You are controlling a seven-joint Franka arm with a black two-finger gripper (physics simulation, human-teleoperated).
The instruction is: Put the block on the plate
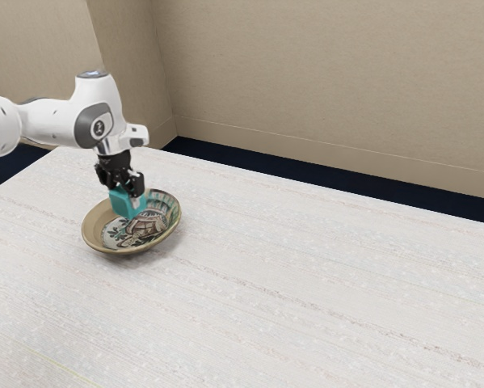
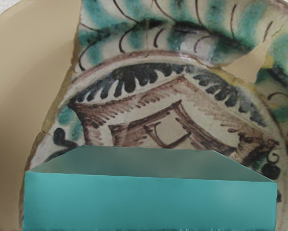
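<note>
Pinching the teal box-shaped block (image 1: 127, 204) between the black jaws, over the round painted ceramic plate (image 1: 94, 233) on the white tabletop (image 1: 306, 283). Probably light, stiff, a little slippery. Better to keep hold on opposite flat sides and lower softly, against chipping.

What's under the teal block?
The plate, with its painted picture, is below the block. The block hides part of the painting, so I can't tell what's drawn there.
</note>
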